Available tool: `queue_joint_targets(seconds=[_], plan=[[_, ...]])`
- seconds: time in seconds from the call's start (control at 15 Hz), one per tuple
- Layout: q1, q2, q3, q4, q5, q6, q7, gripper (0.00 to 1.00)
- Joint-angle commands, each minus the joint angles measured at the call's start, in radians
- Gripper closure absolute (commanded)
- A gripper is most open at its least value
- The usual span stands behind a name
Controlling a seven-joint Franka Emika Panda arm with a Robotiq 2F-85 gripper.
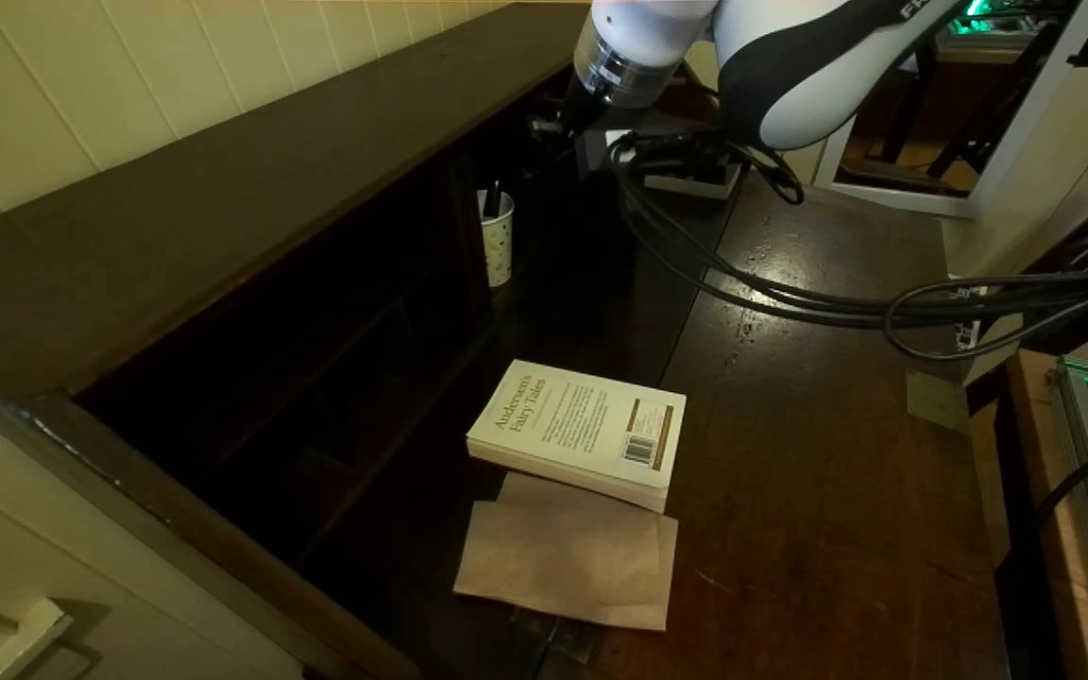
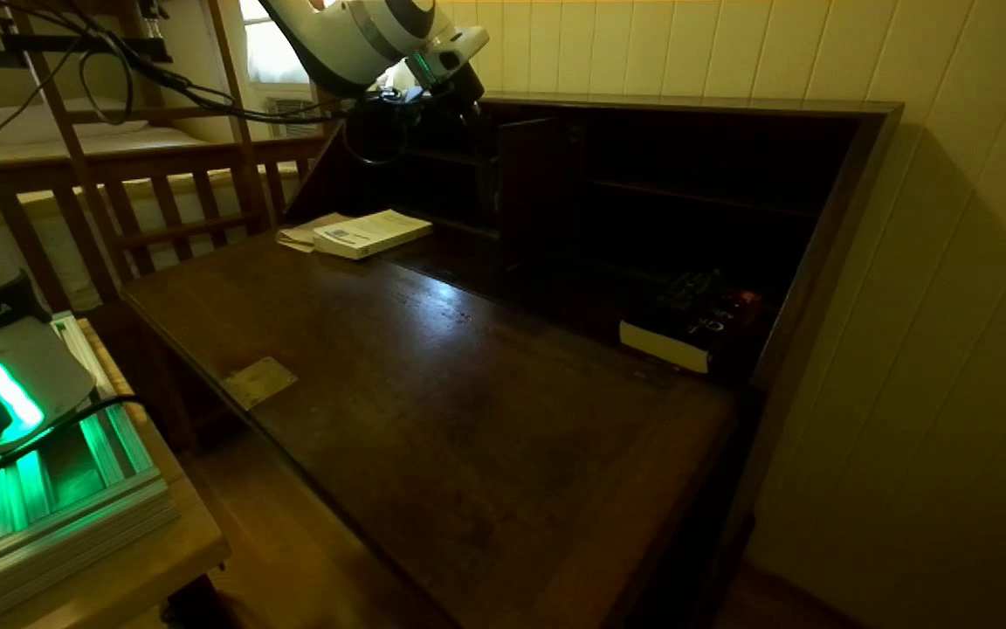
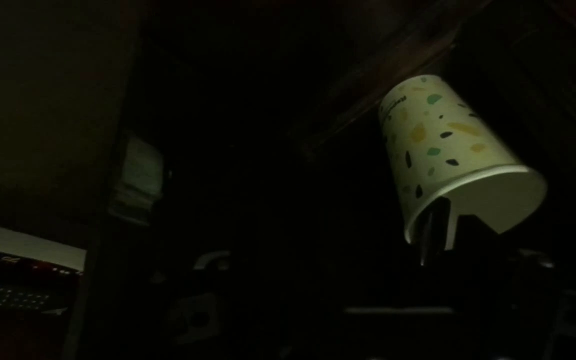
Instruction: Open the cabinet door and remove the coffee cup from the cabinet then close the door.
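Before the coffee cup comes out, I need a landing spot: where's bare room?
Bare desktop spreads between the dark book, white book and metal plate. Crowded: the white book with brown paper close by, and the coffee cup beside a cabinet divider.

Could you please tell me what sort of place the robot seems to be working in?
Probably a bedroom in a home: an exterior view shows a bed with a white pillow behind a slatted wooden rail, and the dark wooden cabinet stands before a panelled wall.
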Motion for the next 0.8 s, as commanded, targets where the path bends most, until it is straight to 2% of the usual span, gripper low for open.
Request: queue_joint_targets(seconds=[0.0, 0.07, 0.13, 0.6, 0.73], plan=[[-0.025, 0.064, 0.019, 0.049, 0.044, 0.058, -0.028, 0.00], [-0.033, 0.076, 0.028, 0.053, 0.057, 0.067, -0.042, 0.00], [-0.008, 0.035, 0.004, 0.019, 0.015, 0.036, -0.006, 0.00], [-0.009, 0.041, 0.005, 0.020, 0.016, 0.038, -0.008, 0.00], [0.013, 0.058, -0.026, 0.040, -0.020, 0.055, 0.050, 0.00]])
